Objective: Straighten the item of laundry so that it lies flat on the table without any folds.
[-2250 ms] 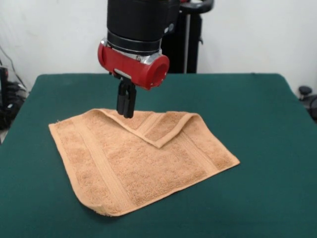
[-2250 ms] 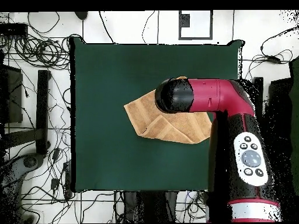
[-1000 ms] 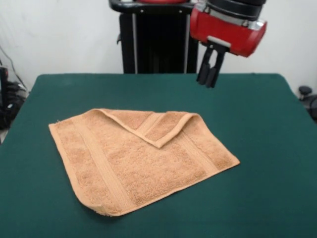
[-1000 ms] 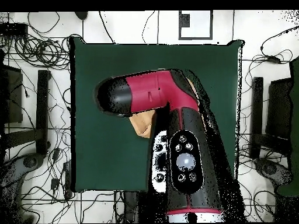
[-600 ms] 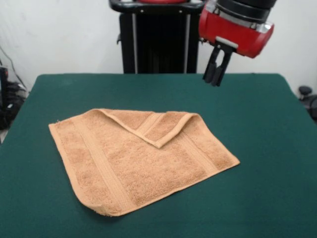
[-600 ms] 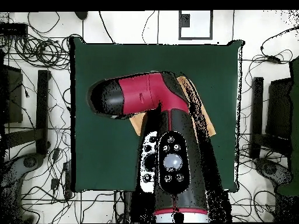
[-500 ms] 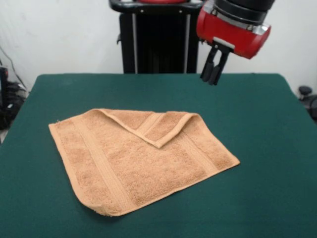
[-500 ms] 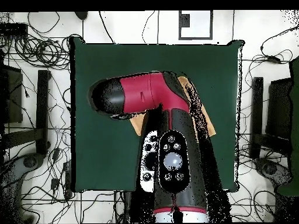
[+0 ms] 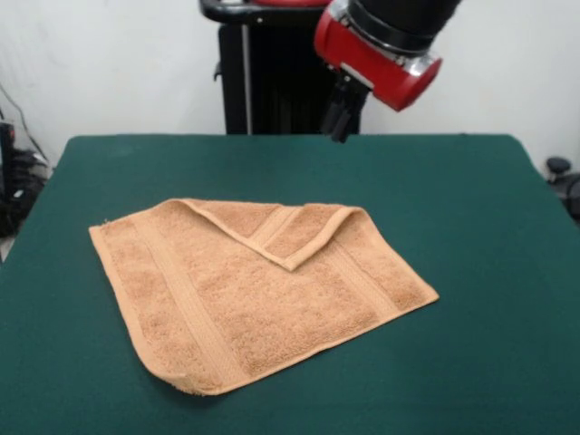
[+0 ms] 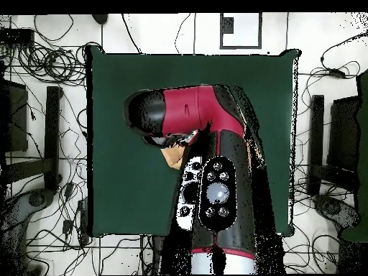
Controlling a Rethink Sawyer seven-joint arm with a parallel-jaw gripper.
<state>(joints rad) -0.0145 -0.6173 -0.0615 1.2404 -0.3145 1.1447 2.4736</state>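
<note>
The tan-orange towel (image 9: pixel 254 290) lies on the green table (image 9: pixel 471 199), left of centre in the front view. Its far corner (image 9: pixel 290 234) is folded over onto the towel, showing a band stripe; the rest lies flat. My gripper (image 9: pixel 340 120) hangs in the air above the table's far edge, behind the towel and apart from it, shut and empty. In the overhead view my arm (image 10: pixel 215 180) covers nearly all of the towel; only a small tan piece (image 10: pixel 173 156) shows, and the gripper is hidden under the wrist.
The black pedestal (image 9: pixel 281 72) stands behind the table's far edge. Cables and stands (image 10: pixel 43 144) lie on the floor around the table (image 10: pixel 122 93). Bare green cloth surrounds the towel on all sides.
My gripper has swung left along the table's far edge in the front view and the wrist has turned. The towel has not moved.
</note>
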